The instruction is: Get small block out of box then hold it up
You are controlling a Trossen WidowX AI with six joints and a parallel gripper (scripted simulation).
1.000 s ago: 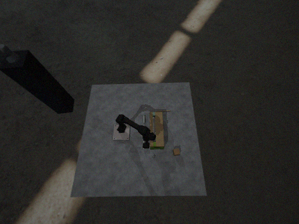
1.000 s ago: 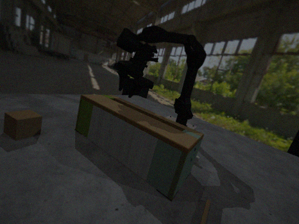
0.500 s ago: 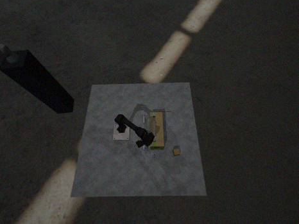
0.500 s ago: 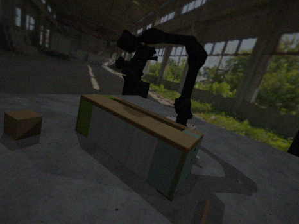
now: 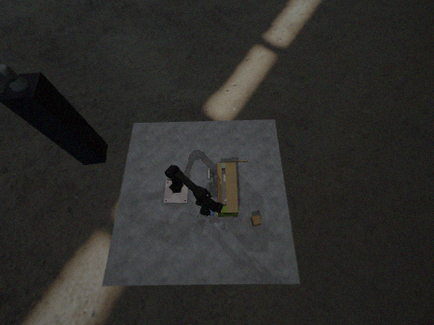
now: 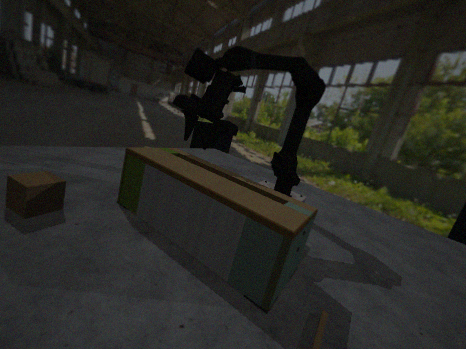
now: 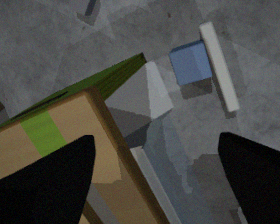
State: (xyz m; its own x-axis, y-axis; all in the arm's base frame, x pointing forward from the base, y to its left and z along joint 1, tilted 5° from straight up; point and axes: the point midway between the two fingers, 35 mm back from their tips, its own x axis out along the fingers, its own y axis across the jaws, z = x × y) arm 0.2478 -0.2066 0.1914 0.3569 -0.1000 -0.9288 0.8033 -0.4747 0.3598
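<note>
Top view, counter: we record a grey square slab on a dark floor crossed by pale light stripes.
Top view, box: a long tan-topped item near the counter's middle, with a green end toward the bottom of the picture.
Top view, arm: black, running from a pale base plate toward the box's green end.
Top view, gripper: we place it just beside the green end, on the base-plate side; its fingers are too small to read here.
Top view, brown cube: on the counter, apart from the box, beyond its green end.
Exterior view, box: we see it upright, with a tan lid, a pale front panel and a green far end.
Exterior view, gripper: raised above and behind the green end, touching nothing we can see.
Exterior view, brown cube: alone on the counter at left.
Wrist view, gripper: we note dark fingers spread partway, with nothing between them.
Wrist view, block: small, blue, lying on the counter outside the box, against a white strip and near the green corner.
</note>
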